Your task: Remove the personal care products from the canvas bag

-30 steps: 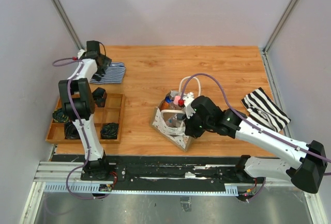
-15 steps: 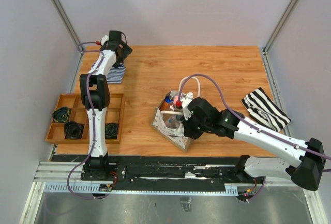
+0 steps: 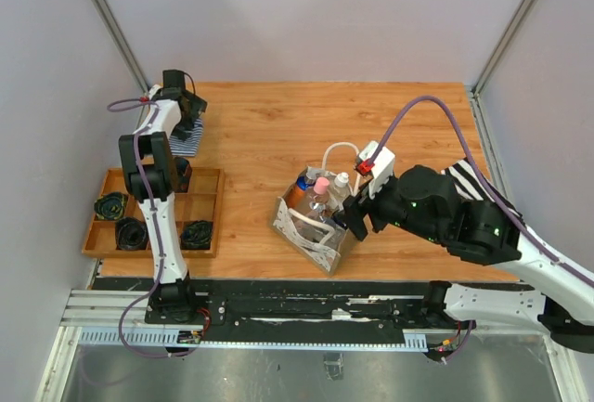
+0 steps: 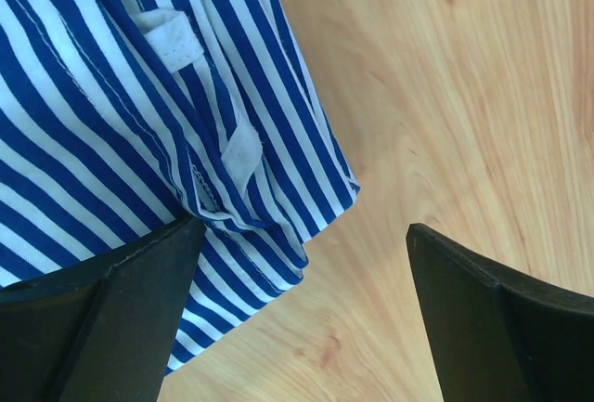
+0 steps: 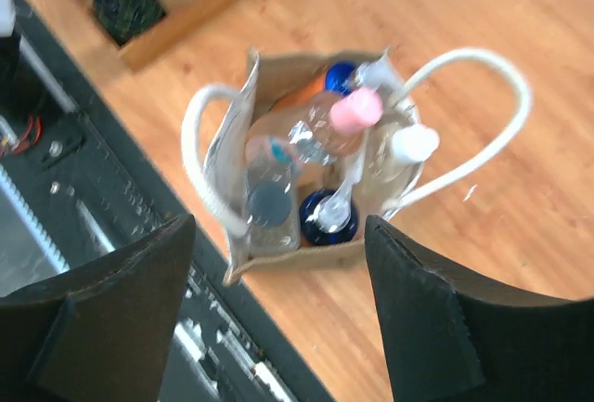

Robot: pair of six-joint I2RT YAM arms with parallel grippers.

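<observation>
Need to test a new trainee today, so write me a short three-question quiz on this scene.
1. True or false: the pink-capped bottle stands inside the canvas bag.
2. The left tool hangs over the edge of which thing? A) canvas bag B) blue-white striped cloth C) pink-capped bottle
3. Fill in: the right tool, above the bag, is ___ and holds nothing.
Key: 1 true; 2 B; 3 open.
</observation>
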